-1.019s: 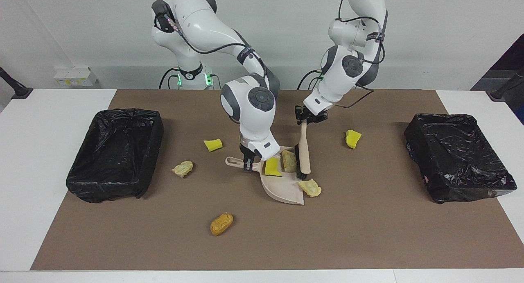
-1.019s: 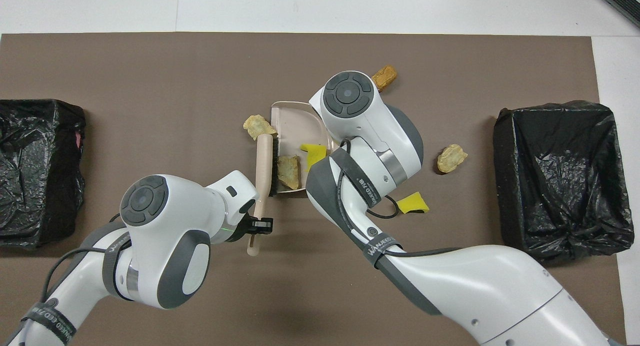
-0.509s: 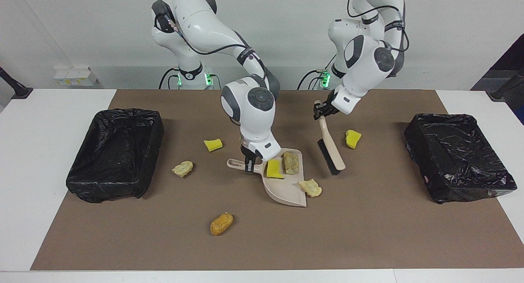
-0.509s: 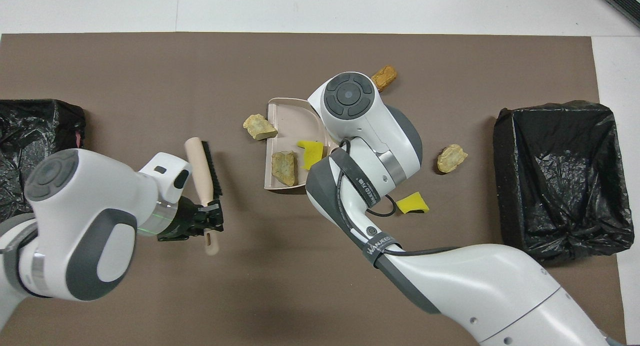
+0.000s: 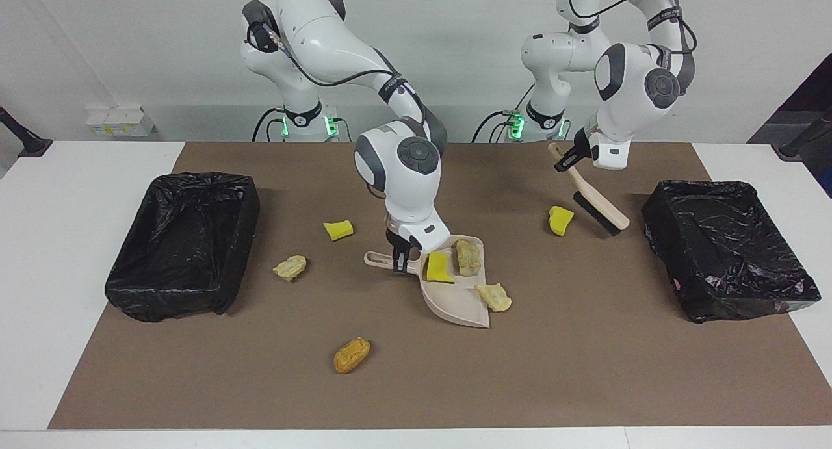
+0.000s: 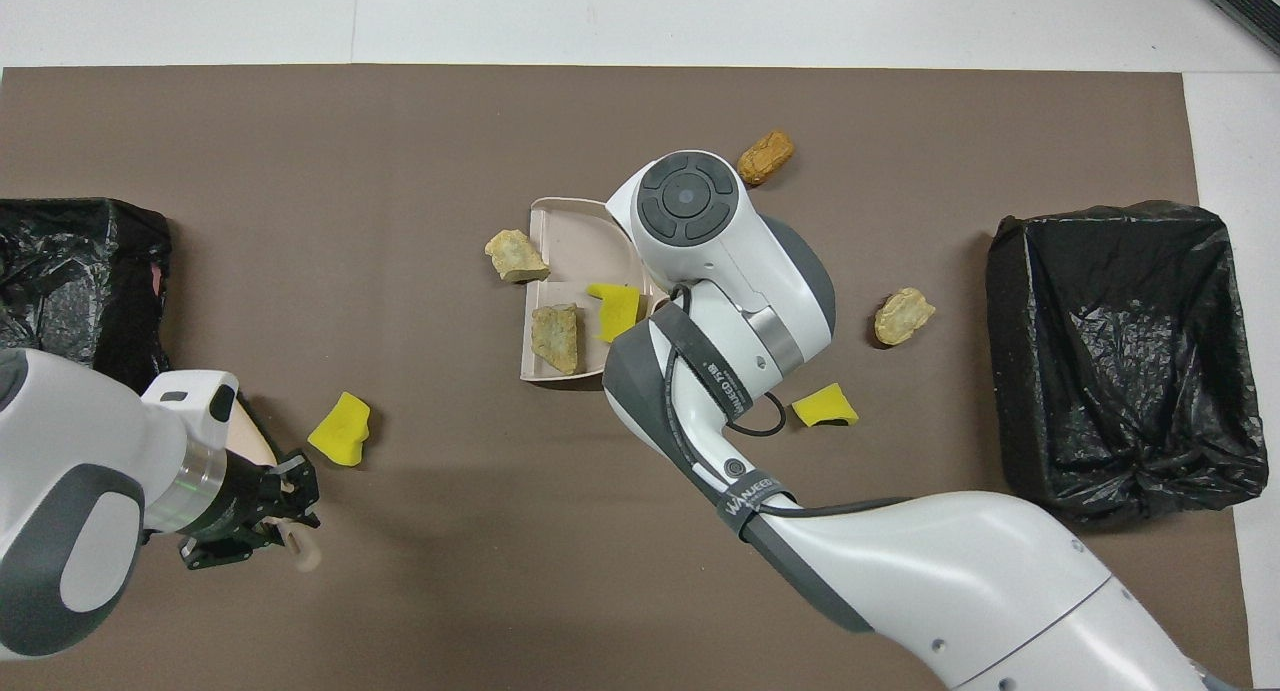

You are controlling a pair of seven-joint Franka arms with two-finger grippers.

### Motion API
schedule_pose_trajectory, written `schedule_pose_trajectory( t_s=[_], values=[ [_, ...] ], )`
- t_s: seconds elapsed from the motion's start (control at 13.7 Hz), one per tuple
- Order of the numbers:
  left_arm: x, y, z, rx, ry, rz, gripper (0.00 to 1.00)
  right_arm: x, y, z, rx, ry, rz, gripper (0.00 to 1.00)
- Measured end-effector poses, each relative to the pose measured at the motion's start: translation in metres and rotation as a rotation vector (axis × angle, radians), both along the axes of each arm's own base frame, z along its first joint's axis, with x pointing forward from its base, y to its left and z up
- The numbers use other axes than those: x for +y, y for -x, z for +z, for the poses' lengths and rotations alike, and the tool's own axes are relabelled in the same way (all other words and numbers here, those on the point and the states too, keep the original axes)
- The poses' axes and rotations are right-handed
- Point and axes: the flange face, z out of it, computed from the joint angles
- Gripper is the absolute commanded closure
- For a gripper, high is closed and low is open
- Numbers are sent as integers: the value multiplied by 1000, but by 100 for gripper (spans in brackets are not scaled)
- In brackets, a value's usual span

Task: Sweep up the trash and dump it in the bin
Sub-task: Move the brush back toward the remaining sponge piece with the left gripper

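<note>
Aloft, left pincer (image 5: 564, 162) tilts brush (image 5: 595, 201) downward.

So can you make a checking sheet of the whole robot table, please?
Surface: brown mat on a white table.
Job's things: seven scraps; a yellow and a beige one in the dustpan, another beige at its edge, four loose on the mat. A black-lined bin at each end.
Clutter: nothing seen.
Grippers: right gripper shut on the dustpan handle; left gripper shut on the brush, raised beside a yellow scrap.
Cables: black ones run along both arms.
Surroundings: white wall; small white box at its foot.
</note>
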Motion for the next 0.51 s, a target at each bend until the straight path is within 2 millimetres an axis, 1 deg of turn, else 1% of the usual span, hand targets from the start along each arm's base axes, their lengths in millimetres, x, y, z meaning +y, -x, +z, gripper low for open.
schedule_pose_trajectory(
  t_s=[0.07, 0.15, 0.36, 0.51],
  values=[
    [-1, 9, -2, -4, -4, -4, 100, 2, 1, -1, 2, 1, 13, 100],
    [-8, 16, -5, -9, -12, -21, 100, 3, 2, -2, 4, 1, 17, 100],
    [-49, 35, -34, -44, -55, -77, 100, 2, 2, -5, 4, 1, 16, 100],
    [-69, 38, -41, -89, -58, -105, 100, 1, 2, -6, 4, 1, 16, 100]
  ],
)
